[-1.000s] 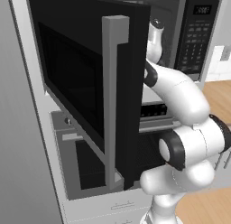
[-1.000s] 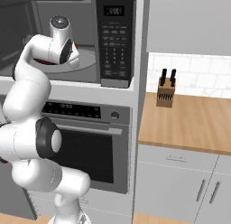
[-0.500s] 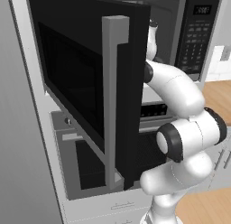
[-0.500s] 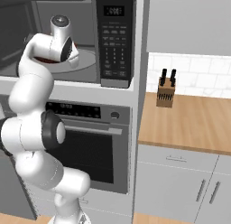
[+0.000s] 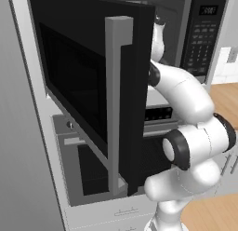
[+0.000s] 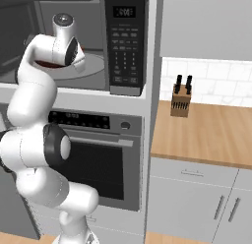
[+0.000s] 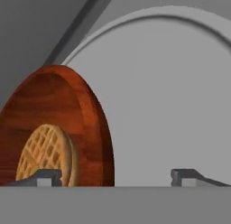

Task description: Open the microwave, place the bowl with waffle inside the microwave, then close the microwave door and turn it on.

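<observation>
reddish-brown bowl (image 7: pixel 58 128) holds one waffle (image 7: pixel 45 151) on one turntable (image 7: pixel 171 92).

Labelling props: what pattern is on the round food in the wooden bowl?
A golden-tan grid pattern on the waffle, clearest in the hand view.

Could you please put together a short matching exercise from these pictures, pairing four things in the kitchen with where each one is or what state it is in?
Things:
1. bowl
2. microwave door
3. knife block
4. gripper

Descriptions:
A. on the wooden counter by the tiled wall
B. swung open
C. on the grey turntable inside the microwave, holding a waffle
D. jaws spread apart, one fingertip by the bowl's rim

Pairs: 1-C, 2-B, 3-A, 4-D
</observation>
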Available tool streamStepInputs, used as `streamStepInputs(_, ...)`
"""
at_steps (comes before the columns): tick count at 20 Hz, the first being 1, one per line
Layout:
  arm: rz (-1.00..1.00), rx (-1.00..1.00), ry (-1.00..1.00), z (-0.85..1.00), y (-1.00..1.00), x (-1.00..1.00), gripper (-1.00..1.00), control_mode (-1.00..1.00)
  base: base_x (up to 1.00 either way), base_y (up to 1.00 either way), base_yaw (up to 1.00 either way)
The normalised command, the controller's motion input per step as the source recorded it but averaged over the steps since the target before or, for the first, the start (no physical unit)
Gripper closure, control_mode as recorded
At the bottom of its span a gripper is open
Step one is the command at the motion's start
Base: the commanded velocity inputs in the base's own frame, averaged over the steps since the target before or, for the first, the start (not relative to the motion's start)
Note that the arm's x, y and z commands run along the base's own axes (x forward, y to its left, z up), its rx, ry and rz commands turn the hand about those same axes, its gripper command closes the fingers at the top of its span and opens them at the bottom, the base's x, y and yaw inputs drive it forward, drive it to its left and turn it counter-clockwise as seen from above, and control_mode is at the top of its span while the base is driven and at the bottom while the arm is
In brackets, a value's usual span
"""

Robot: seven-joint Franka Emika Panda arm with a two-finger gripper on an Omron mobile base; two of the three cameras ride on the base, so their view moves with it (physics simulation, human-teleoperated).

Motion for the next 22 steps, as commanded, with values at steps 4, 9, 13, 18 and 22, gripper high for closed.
streamStepInputs(4,0.0,0.0,-0.21,0.18,-0.28,-0.89,-1.0,-1.0,0.0,0.0,0.0)
streamStepInputs(9,0.0,0.01,-0.24,0.25,-0.39,-1.0,-1.0,-1.0,0.0,0.0,0.0)
streamStepInputs(13,0.0,0.0,-0.09,0.02,-0.31,-1.0,1.0,-1.0,0.0,0.0,0.0)
streamStepInputs(18,0.0,0.03,-0.16,0.02,-0.29,-1.0,1.0,-1.0,0.0,0.0,0.0)
streamStepInputs(22,0.01,0.13,-0.13,0.27,-0.32,-1.0,1.0,-1.0,0.0,0.0,0.0)
